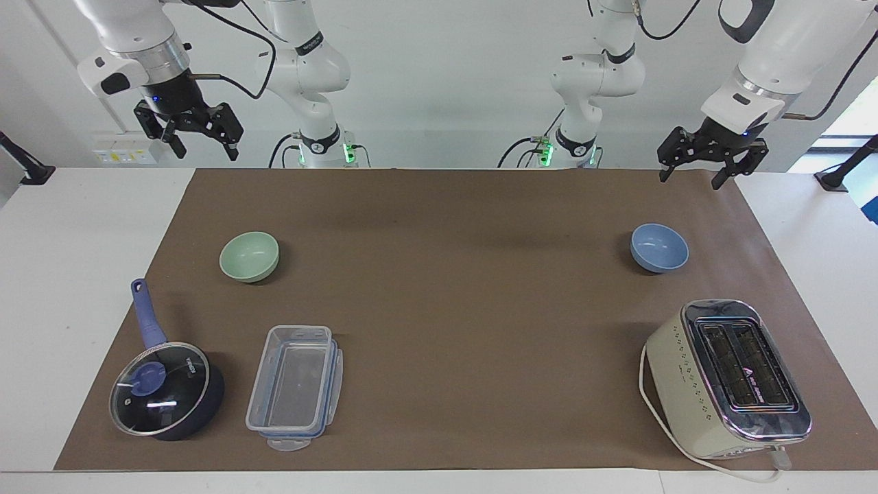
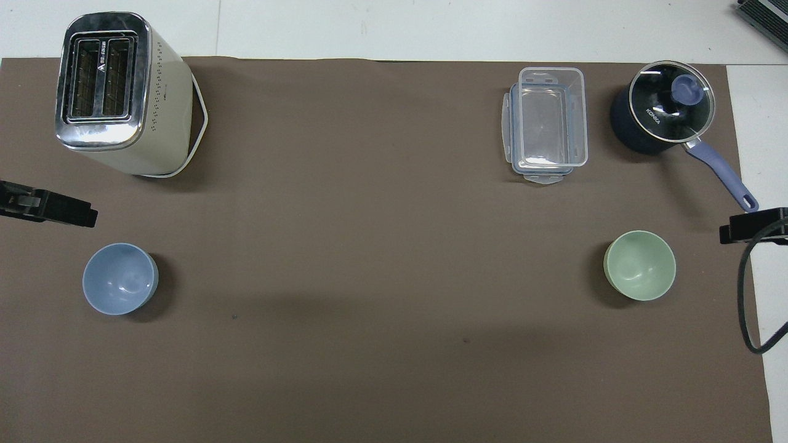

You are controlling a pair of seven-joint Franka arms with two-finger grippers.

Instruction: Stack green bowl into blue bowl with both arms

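Note:
The green bowl (image 1: 249, 256) (image 2: 640, 265) sits upright and empty on the brown mat toward the right arm's end of the table. At the same distance from the robots, toward the left arm's end, stands the blue bowl (image 1: 659, 248) (image 2: 119, 287), also upright and empty. My right gripper (image 1: 206, 149) hangs open high in the air over the mat's edge at its own end, holding nothing. My left gripper (image 1: 691, 180) is likewise raised and open over the mat's edge at its end, well above the blue bowl and clear of it.
Farther from the robots than the blue bowl stands a cream toaster (image 1: 727, 377) with its cord. A clear plastic container (image 1: 295, 381) and a dark-blue lidded saucepan (image 1: 164, 391) sit farther out than the green bowl. The brown mat (image 1: 453, 288) lies between the bowls.

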